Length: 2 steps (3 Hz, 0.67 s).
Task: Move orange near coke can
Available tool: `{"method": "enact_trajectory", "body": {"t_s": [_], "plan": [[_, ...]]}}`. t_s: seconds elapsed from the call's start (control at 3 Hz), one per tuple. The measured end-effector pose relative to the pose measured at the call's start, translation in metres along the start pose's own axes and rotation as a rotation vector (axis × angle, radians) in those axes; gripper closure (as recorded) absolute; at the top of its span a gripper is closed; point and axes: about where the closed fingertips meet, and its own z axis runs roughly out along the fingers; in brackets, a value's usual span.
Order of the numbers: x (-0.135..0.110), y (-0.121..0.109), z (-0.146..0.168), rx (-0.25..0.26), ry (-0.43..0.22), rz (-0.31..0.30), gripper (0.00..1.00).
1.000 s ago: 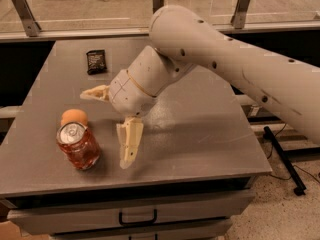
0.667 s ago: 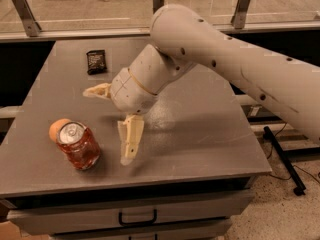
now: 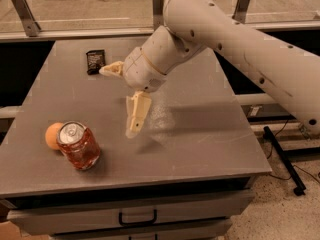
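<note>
Nearest the camera, under the front edge of the table (image 3: 210, 149), is a drawer with one dark handle (image 3: 137, 217). On the table's near left part the coke can (image 3: 78, 145) stands upright, its silver top facing up. It is where it was a second ago. The orange (image 3: 52, 135) has moved. A second ago it showed behind the top of the can, and it has since come round toward the table's left edge and a little nearer the front. It now lies at the can's left side, partly hidden by it and seemingly touching it.

Farther back, over the middle of the table, hangs the hand (image 3: 117, 101). It is released, with its two pale fingers spread wide and nothing between them. One finger (image 3: 137, 114) points down and toward the front, and the other juts out to the left. Compared with a second ago the hand has drawn back from the front edge and sits higher in the view. It is well apart from both the orange and the can.

Beyond the hand, near the table's far left corner, a small flat black packet (image 3: 95, 60) lies where it lay before. The thick pale arm (image 3: 240, 44) runs from the hand up and off to the right.

By count there are one orange, one coke can, one black packet, and one hand with two fingers.
</note>
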Motion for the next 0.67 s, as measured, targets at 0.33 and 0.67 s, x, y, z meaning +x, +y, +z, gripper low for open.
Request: {"method": "enact_trajectory", "body": {"t_s": [0.33, 0.67], "plan": [[0.007, -0.031, -0.027, 0.053, -0.003, 0.053, 0.0], [0.01, -0.068, -0.081, 0.18, 0.01, 0.135, 0.0]]}}
